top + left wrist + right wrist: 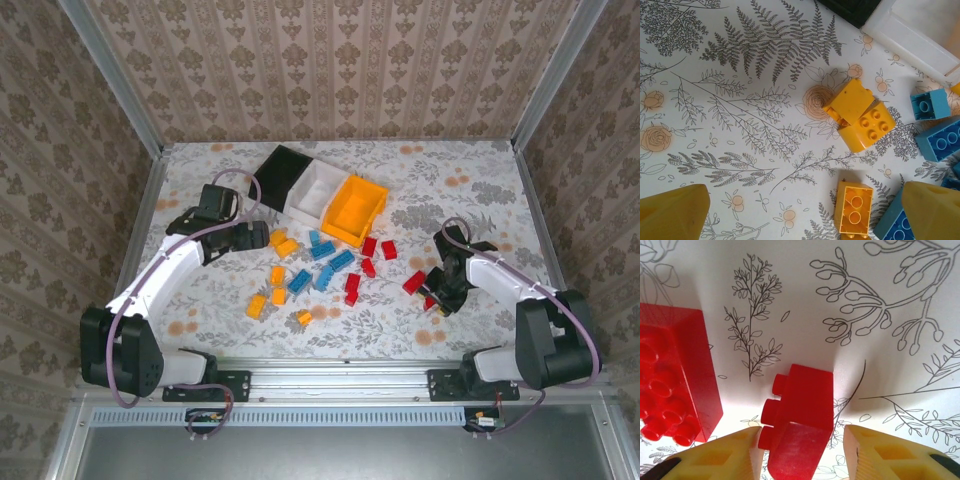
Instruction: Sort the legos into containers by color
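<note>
Left gripper [262, 238] hung wide open beside six orange-yellow legos [277, 274], with about five blue legos [341, 261] next along. Behind them stood three joined bins: black bin [280, 172], white bin [318, 188], orange-yellow bin [357, 210]. Roughly seven red legos [369, 246] lay further right. The right gripper [802, 450] straddled one red brick [805, 395], jaws parted, with bare table [480, 180] beyond.

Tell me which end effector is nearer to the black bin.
Left. The left end effector hovers just on the near side of the black bin, by the orange-yellow bricks; the right end effector is far off to its right, straddling a red brick.
</note>
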